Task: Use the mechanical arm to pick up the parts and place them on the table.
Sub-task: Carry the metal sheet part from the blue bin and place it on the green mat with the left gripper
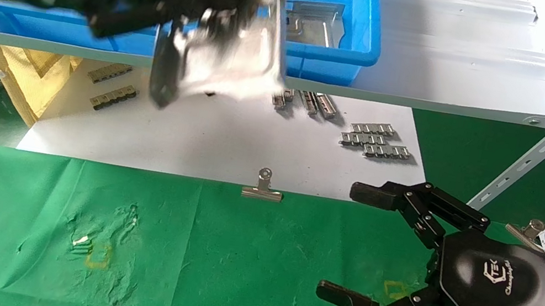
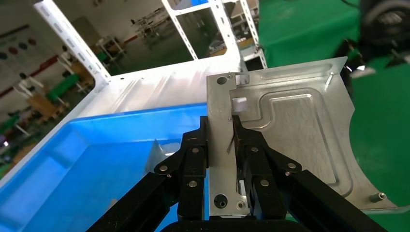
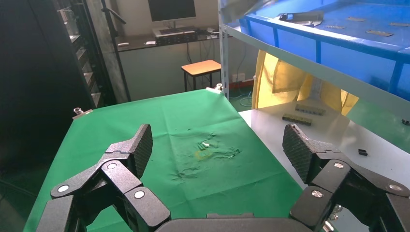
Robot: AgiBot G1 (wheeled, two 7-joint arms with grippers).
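The left mechanical arm holds one of the silver parts aloft in front of the blue bin on the white shelf, its jaws pinching the bracket's flange from both sides. A second bracket lies inside the bin. Over the green desk, the right gripper hovers with jaws spread wide and empty, near a silver binder clip at the cloth's edge.
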